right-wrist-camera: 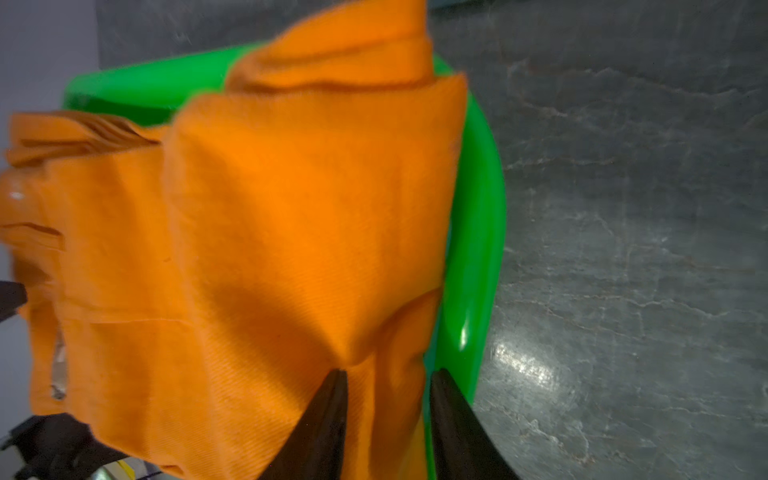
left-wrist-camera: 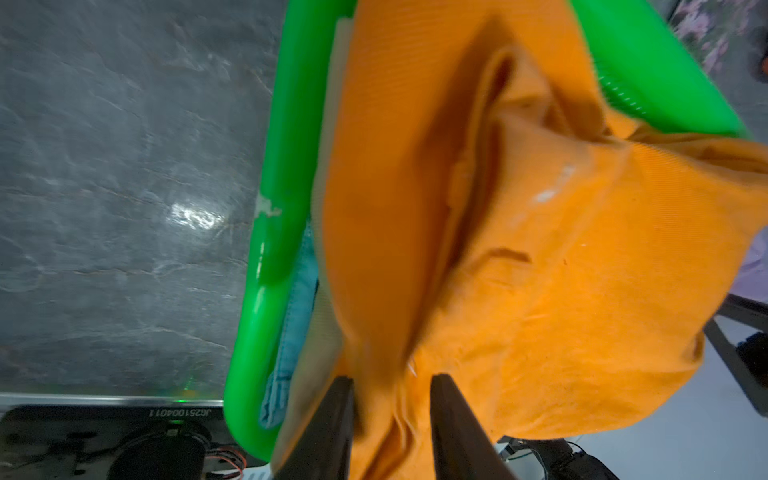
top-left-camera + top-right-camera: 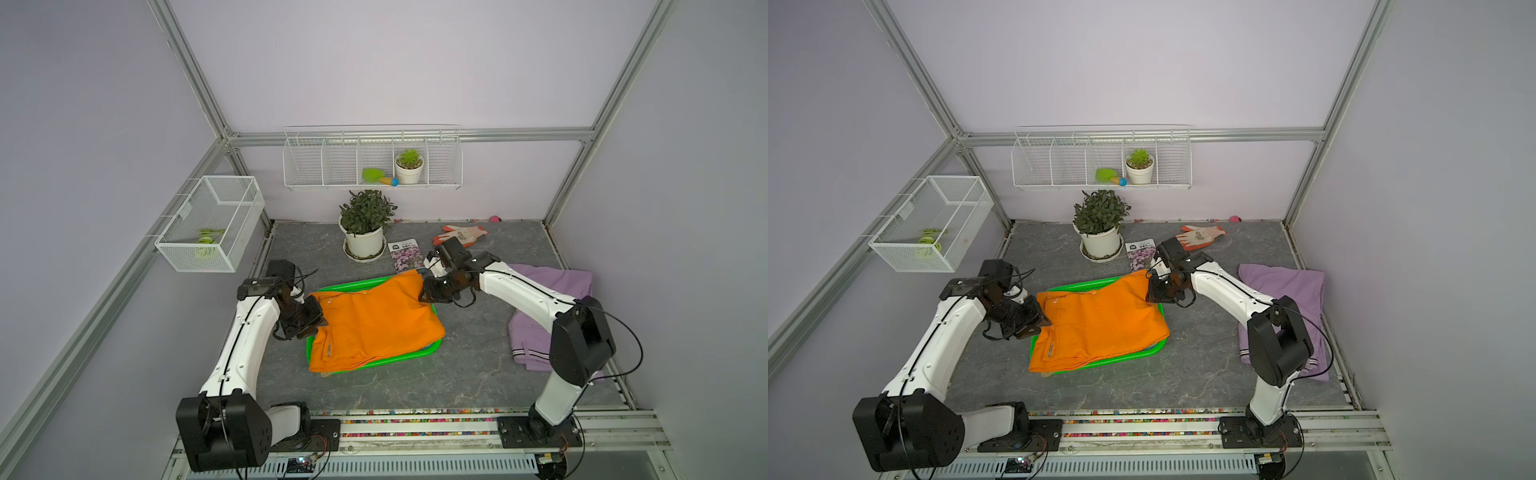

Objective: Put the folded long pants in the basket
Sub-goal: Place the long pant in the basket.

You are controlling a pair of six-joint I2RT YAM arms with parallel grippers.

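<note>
Basket (image 3: 349,286) with orange pants (image 3: 374,320) on top

Inspector A: Any legible marking?

Inspector B: One. In the left wrist view, a black panel (image 2: 104,415) carries the serial "JG251004011", which appears upside down.

Inspector A: And the seed packet (image 3: 406,256)?

Inspector B: It is printed, but the lettering is too small to read.

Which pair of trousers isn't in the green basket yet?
The lilac pants, alone on the table; the orange pants lie over the basket.
</note>
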